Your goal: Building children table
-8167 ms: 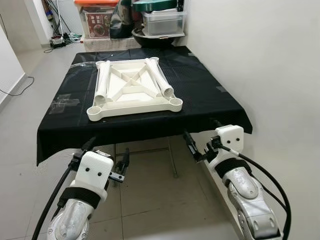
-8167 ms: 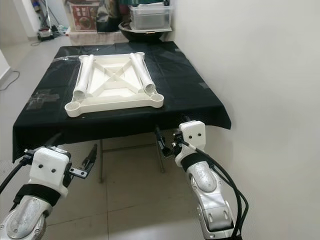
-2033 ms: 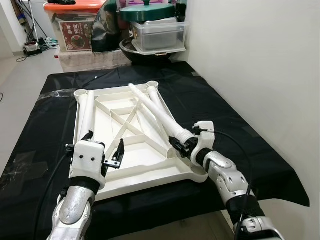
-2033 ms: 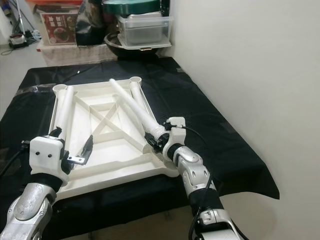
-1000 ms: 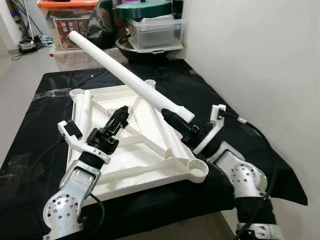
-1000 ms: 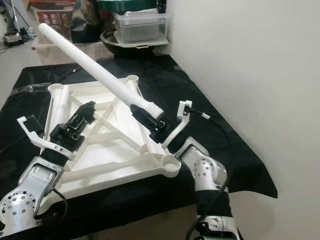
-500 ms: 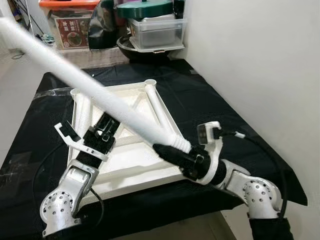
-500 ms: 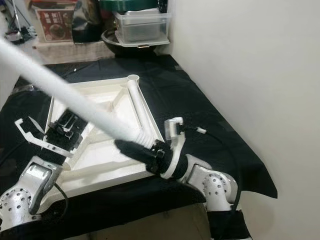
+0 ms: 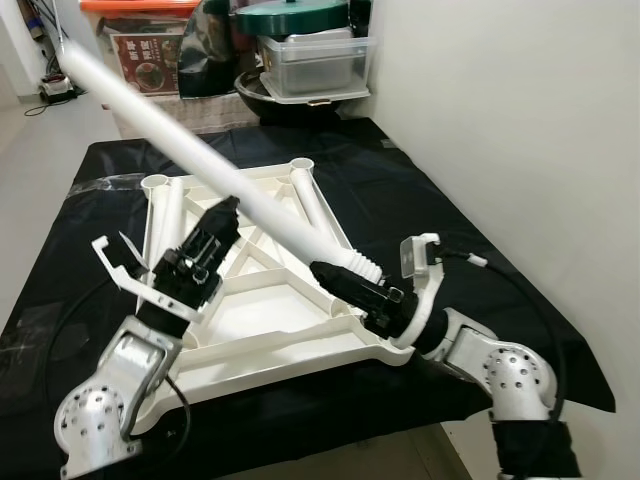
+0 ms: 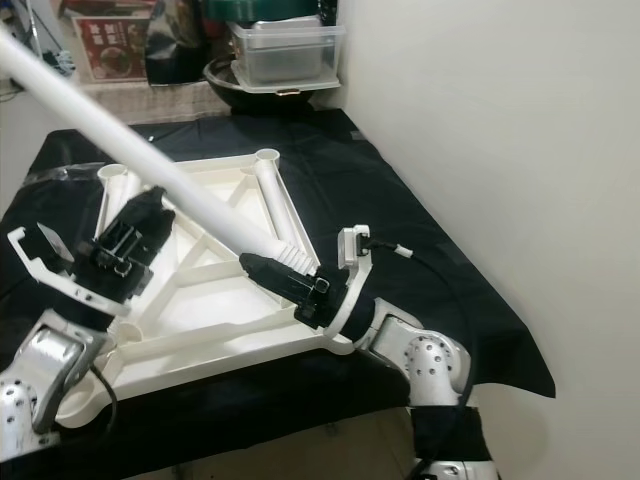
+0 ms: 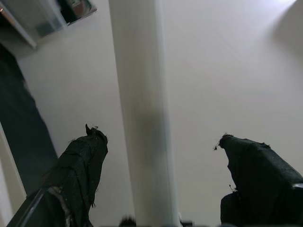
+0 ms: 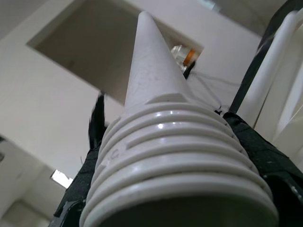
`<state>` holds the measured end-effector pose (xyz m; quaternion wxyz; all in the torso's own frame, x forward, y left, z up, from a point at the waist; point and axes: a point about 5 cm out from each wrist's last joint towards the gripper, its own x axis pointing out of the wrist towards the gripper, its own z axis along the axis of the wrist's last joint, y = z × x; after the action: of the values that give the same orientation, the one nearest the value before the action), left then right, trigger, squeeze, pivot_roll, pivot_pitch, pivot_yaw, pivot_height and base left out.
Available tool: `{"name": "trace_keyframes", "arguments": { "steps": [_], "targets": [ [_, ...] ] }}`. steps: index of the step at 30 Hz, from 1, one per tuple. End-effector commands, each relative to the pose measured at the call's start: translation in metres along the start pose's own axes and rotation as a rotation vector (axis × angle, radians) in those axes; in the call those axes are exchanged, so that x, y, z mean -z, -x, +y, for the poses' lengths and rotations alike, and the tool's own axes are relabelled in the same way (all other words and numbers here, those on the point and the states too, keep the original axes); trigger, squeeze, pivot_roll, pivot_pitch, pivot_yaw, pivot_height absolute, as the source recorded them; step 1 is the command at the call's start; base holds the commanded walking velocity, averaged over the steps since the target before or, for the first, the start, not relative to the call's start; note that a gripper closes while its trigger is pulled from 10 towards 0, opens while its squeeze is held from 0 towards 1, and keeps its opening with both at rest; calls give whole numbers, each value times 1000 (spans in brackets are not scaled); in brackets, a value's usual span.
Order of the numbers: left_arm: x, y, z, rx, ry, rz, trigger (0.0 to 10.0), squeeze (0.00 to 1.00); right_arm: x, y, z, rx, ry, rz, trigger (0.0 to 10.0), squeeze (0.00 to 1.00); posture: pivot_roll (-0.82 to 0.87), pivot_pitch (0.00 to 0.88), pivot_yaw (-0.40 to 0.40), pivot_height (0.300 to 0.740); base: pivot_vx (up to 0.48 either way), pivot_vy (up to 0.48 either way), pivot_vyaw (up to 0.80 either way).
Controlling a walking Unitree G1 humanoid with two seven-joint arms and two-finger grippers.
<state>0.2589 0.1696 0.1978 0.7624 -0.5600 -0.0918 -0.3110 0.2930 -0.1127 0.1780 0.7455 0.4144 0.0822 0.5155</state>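
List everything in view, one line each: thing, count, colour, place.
Table top: 1, white, upside down on the black cloth, ribs up.
Raised table leg: 1, white, slanting up over the table top, threaded end in the right gripper.
Loose table legs: 2, white, lying on the table top, one by each side edge.
Cloth: 1, black, covering the work table.
Storage box: 1, clear, beyond the table's far end, by the wall.
Green lid: 1, on the storage box.
Left gripper: open, fingers either side of the raised table leg.
Right gripper: shut on the leg's threaded end.
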Motion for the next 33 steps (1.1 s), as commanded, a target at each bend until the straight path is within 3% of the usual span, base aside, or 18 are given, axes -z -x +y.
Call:
{"name": "trace_keyframes", "arguments": {
  "steps": [1, 10, 21, 23, 26, 28, 33],
  "targets": [
    [0, 4, -1, -8, -19, 13, 10000, 0, -10, -1, 2, -9, 21, -43, 0, 0, -35, 0, -33, 740, 0, 0, 0],
    [-17, 3, 1, -16, -58, -19, 10000, 0, 13, 1, 21, -167, 26, 134, 0, 0, -32, 0, -38, 740, 0, 0, 0],
    [-31, -10, -9, 47, -106, -33, 10000, 0, 21, 6, 18, -166, 27, 184, 0, 0, -31, 0, -35, 740, 0, 0, 0],
    [-51, -10, -11, 45, -154, -71, 10000, 0, 25, 14, 18, -173, 36, 225, 0, 0, -34, 0, -34, 740, 0, 0, 0],
    [-63, -7, -14, 57, -180, -87, 10000, 0, 26, 22, 17, -167, 42, 252, 0, 0, -32, 0, -32, 740, 0, 0, 0],
    [-67, -2, -16, 64, -198, -75, 0, 0, 26, 27, 17, -169, 51, 272, 0, 0, -33, 0, -30, 740, 0, 0, 0],
    [-61, 6, -16, 57, -218, -42, 0, 0, 25, 30, 14, -161, 70, 291, 0, 0, -33, 0, -28, 740, 0, 0, 0]
  ]
}}
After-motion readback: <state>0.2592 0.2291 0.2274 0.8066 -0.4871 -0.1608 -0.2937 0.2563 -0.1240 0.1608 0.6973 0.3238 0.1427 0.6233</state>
